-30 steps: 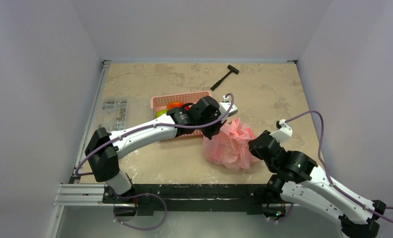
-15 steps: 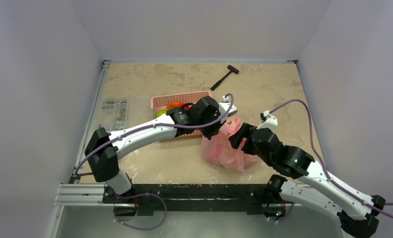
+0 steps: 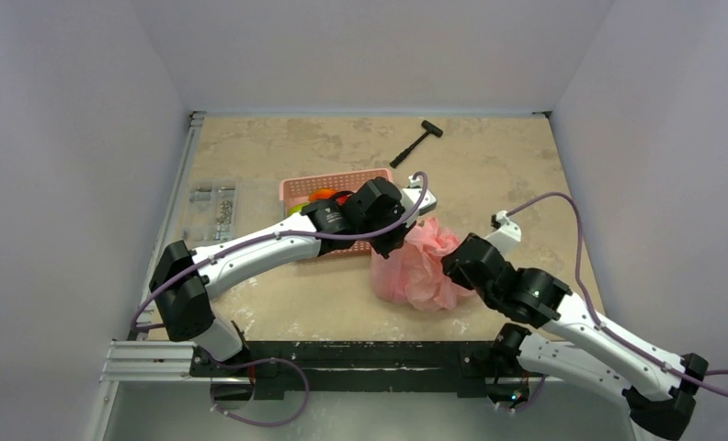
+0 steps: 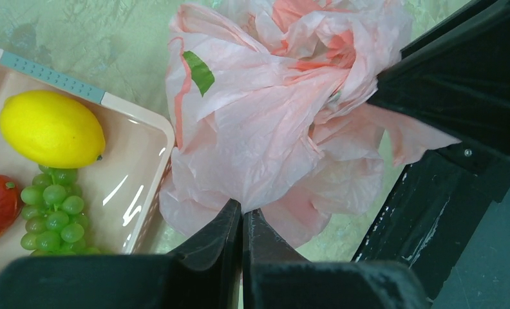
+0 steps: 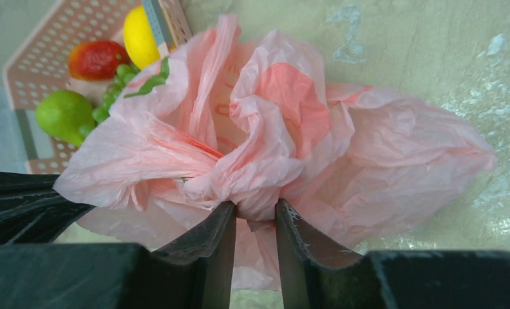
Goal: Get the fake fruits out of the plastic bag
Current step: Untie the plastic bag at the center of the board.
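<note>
Jaws of the left gripper (image 4: 243, 217) are clenched on a fold of the one plastic bag (image 4: 265, 129), and the right gripper (image 5: 255, 219) pinches another fold. The bag lies bunched against the single pink basket (image 4: 136, 119), its long axis running from the basket toward the right arm. Both wrist views show the basket's green grapes (image 5: 62, 114); only the top view shows one hammer (image 3: 417, 142).
</note>
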